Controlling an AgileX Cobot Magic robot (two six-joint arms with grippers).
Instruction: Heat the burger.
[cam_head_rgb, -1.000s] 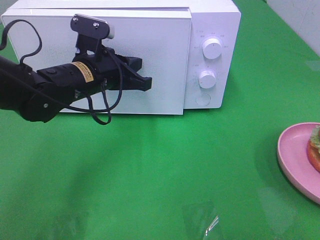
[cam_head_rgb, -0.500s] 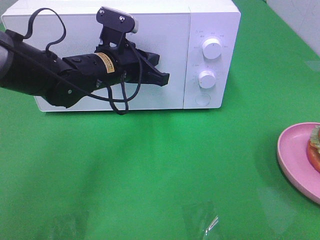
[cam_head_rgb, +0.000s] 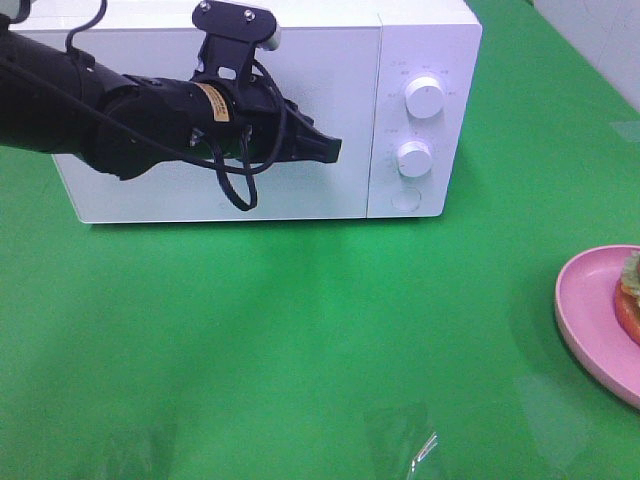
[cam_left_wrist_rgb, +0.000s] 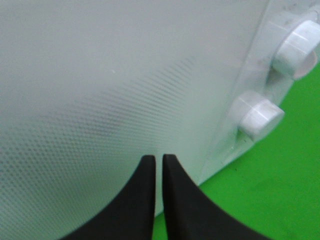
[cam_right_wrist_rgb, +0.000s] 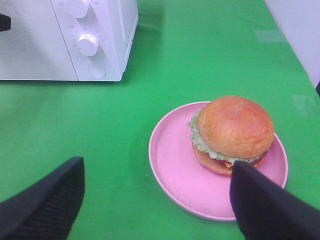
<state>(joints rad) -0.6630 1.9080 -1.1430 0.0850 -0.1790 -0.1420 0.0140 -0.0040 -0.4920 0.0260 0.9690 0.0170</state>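
Note:
The burger (cam_right_wrist_rgb: 234, 127), with its golden-brown bun, green lettuce and cheese, sits on a pink plate (cam_right_wrist_rgb: 172, 167) on the green table. In the exterior view only its edge (cam_head_rgb: 631, 296) shows at the far right, on the plate (cam_head_rgb: 590, 310). My right gripper (cam_right_wrist_rgb: 157, 170) is open and empty, hovering above the plate's near side. The white microwave (cam_head_rgb: 430, 40) stands at the back with its door (cam_head_rgb: 330, 200) closed. My left gripper (cam_head_rgb: 335, 150) is shut and empty, with its fingertips (cam_left_wrist_rgb: 150, 167) at the door's front near the control panel.
Two white knobs (cam_head_rgb: 425, 98) (cam_head_rgb: 414, 158) and a round button (cam_head_rgb: 405, 200) sit on the microwave's right panel. Green table surface (cam_head_rgb: 300, 350) lies between the microwave and the plate. A shiny scrap of clear film (cam_head_rgb: 425, 448) lies near the front edge.
The microwave door was ajar one second ago and is now closed flush. My left gripper moved right and towards the microwave, staying against the door. The plate and burger have not moved.

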